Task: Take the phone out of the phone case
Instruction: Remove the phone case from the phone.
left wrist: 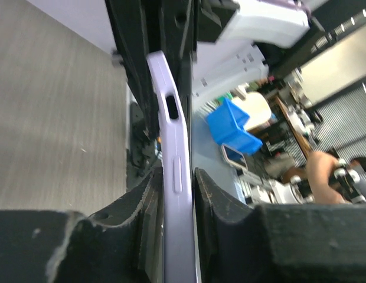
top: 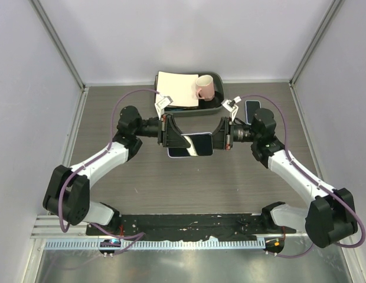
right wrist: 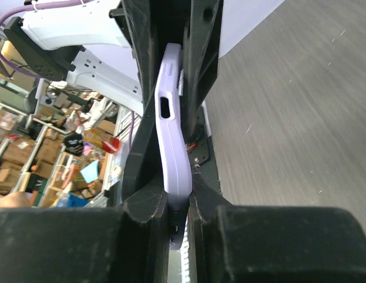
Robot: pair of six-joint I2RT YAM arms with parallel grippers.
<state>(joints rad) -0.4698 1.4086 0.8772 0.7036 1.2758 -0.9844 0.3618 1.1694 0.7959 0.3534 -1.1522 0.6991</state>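
My left pincer (top: 171,133) is letting go as my right pincer (top: 221,137) pinches one end of the lilac phone case (top: 182,152), held aloft between them over the worktop (top: 141,183). Likely a light, pliable shell round a stiff, slick, fragile phone (top: 195,143): hold the rim, peel a corner.

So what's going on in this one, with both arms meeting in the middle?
The right arm holds a lilac phone case up by one end as the left lets go of the other. The left gripper is opening and the right gripper is pinched shut across the case's thin sides. The dark-screened phone looks seated inside the case, so it is not out yet.
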